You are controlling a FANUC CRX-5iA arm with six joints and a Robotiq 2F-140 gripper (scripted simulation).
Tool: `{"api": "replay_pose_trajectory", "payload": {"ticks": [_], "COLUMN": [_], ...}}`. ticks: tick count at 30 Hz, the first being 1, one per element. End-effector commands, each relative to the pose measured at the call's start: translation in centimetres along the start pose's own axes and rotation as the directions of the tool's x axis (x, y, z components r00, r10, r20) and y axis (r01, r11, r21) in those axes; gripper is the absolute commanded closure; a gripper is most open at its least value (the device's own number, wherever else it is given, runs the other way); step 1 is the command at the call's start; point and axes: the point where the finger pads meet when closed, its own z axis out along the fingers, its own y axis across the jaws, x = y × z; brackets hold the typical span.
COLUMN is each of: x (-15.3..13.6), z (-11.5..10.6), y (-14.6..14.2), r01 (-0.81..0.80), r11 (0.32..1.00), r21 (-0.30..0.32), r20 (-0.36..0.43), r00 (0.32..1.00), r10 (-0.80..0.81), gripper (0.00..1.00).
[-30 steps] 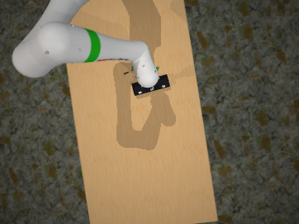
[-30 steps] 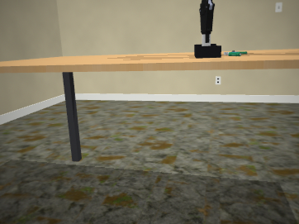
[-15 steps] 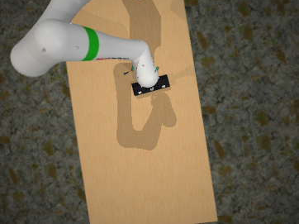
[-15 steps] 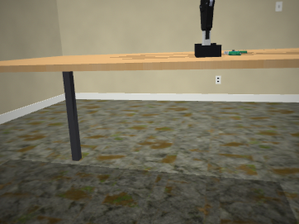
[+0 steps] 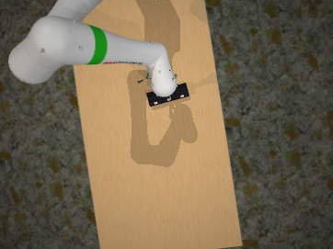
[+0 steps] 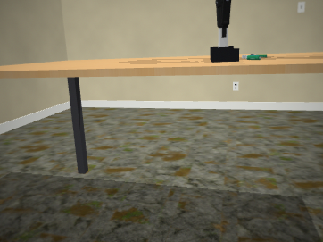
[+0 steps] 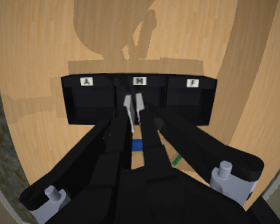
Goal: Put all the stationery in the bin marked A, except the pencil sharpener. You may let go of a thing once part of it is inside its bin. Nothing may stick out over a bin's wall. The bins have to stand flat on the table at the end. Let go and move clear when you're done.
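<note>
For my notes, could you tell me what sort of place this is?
Probably an ordinary indoor room: mottled carpet, beige walls with outlets, and a long wooden table carrying the arm.
</note>
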Motion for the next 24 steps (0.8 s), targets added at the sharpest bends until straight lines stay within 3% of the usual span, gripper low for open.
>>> {"api": "replay_pose_trajectory", "payload": {"ticks": [1, 11, 24], "x": [0.0, 0.0, 1.0], "z": [-1.2, -3.2, -3.2], "y": [0.0, 0.0, -5.4], "r01": [0.0, 0.0, 0.0], "r11": [1.0, 1.0, 1.0], "r21": [0.0, 0.0, 0.0], "r20": [0.0, 0.0, 0.0], "r00": [1.0, 1.0, 1.0], "r10": [0.0, 0.0, 0.0], "gripper": [0.95, 0.95, 0.95]}}
